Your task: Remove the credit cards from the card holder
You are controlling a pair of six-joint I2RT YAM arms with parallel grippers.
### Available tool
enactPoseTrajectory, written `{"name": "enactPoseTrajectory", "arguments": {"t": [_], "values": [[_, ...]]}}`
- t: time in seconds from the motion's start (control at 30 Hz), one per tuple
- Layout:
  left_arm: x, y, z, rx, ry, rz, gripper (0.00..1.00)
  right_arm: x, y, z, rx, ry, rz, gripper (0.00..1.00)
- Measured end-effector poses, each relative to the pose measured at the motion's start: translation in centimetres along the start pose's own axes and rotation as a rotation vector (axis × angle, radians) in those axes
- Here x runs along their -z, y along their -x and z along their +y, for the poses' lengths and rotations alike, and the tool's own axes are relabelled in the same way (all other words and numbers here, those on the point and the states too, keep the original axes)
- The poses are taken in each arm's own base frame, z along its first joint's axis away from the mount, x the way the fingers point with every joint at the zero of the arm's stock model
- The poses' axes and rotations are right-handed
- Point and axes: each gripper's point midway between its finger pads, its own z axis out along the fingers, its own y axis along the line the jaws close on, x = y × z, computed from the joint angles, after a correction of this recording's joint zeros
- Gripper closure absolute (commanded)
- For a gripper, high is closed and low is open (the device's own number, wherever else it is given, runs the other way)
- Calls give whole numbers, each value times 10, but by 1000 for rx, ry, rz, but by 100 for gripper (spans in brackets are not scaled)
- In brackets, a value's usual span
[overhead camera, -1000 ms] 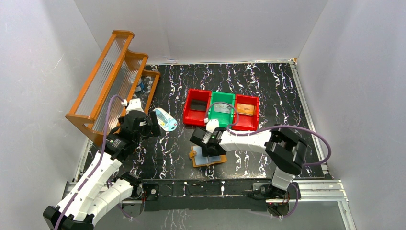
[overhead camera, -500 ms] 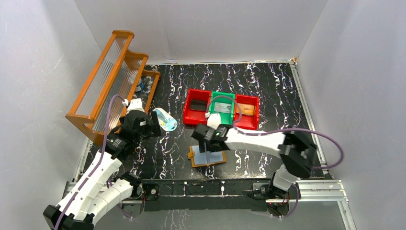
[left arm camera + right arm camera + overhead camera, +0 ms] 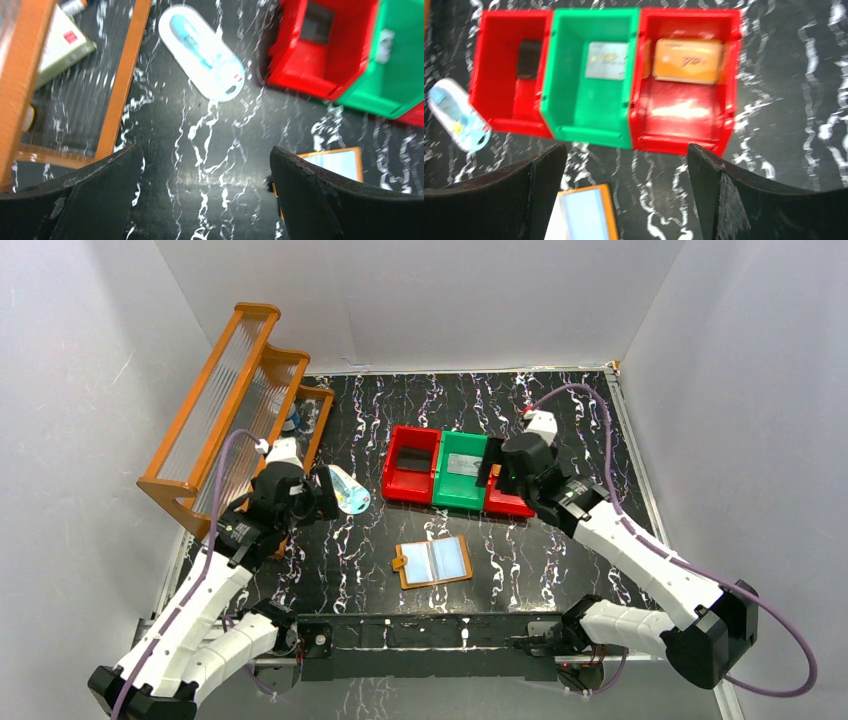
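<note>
Card holder (image 3: 412, 574) lies flat in front of the bins (image 3: 458, 502), open, pale sleeves (image 3: 448, 558) face up, my right gripper (image 3: 490, 468) hangs over the bins, fingers apart, empty, likely the drop spot; my left gripper (image 3: 325, 495) apart too, beside them.

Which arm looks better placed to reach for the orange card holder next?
Probably the right. Both pincers are open and empty, but the camera on the right pincer shows the card holder between its fingers; the one on the left pincer shows it off to one side.
</note>
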Motion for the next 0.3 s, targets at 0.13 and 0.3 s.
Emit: {"name": "enactPoseTrajectory", "arguments": {"t": [0.13,0.3], "values": [[23,43,-9,25,-16,-76,2,-2,26,-29,24,-72,-60,2],[42,71,-4,47,23,-136,2,17,47,-31,3,-33,-132,2]]}}
